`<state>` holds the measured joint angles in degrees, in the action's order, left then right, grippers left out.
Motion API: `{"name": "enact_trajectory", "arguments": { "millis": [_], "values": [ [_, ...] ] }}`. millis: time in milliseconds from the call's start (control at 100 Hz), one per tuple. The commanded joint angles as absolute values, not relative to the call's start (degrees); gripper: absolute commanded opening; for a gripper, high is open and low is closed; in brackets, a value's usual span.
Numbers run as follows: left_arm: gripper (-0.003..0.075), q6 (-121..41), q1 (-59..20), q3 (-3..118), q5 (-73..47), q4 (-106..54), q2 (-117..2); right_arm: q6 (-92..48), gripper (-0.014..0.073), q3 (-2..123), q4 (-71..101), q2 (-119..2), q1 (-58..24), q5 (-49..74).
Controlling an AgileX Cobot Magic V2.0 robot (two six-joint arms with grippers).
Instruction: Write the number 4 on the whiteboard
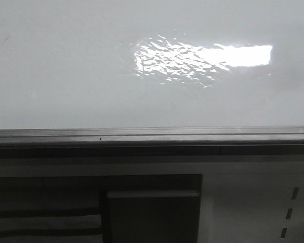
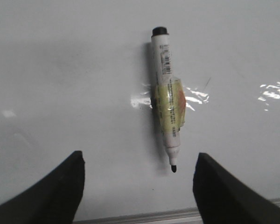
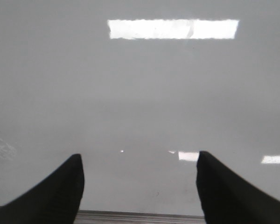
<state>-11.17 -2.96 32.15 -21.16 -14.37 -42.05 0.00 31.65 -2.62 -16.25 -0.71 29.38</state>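
We are looking at the whiteboard (image 1: 66,66), glossy and rippled with glare, with its grey ledge (image 1: 152,134) along the lower edge. No number 4 is showing on it yet in any view. In the left wrist view a marker (image 2: 166,98) is lying against the board just above the ledge, uncapped, nib pointing toward the left claw (image 2: 139,184), whose fingers are standing wide apart and touching nothing. The right claw (image 3: 139,184) is likewise spread open over bare board.

We are judging the marker light, rigid and smooth-barrelled, so liable to slip or roll; the yellowish tape band (image 2: 170,105) round its middle is probably offering the surest hold. We are advising a grip across that band, clear of the nib, which would smear if pinched. The board itself is looking hard and slick.
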Motion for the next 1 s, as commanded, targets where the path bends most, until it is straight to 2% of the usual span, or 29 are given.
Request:
{"name": "enact_trajectory", "arguments": {
  "millis": [0, 240, 650, 790, 990],
  "values": [
    [0.0463, -11.59, -4.29, 34.13, -13.75, -16.54, -46.27, -0.72, 0.0458, 33.54, -2.72, -17.53, -0.48, 25.02],
    [0.0462, -11.59, -11.67, 34.13, -3.66, -16.59, -56.30, -0.72, 0.0458, 33.54, -2.72, -17.53, -0.48, 25.12],
    [0.0452, -11.59, -11.87, 34.13, 4.94, -15.76, -64.86, -0.72, 0.0458, 33.54, -2.72, -17.53, -0.48, 25.12],
    [0.0348, -11.59, -11.87, 34.13, 5.34, -15.63, -65.67, -0.72, 0.0458, 33.54, -2.72, -17.53, -0.48, 25.01],
    [0.0113, -11.59, -11.87, 34.13, 5.34, -15.63, -65.56, -0.72, 0.0458, 33.54, -2.72, -17.53, -0.48, 25.01]
  ]
}}
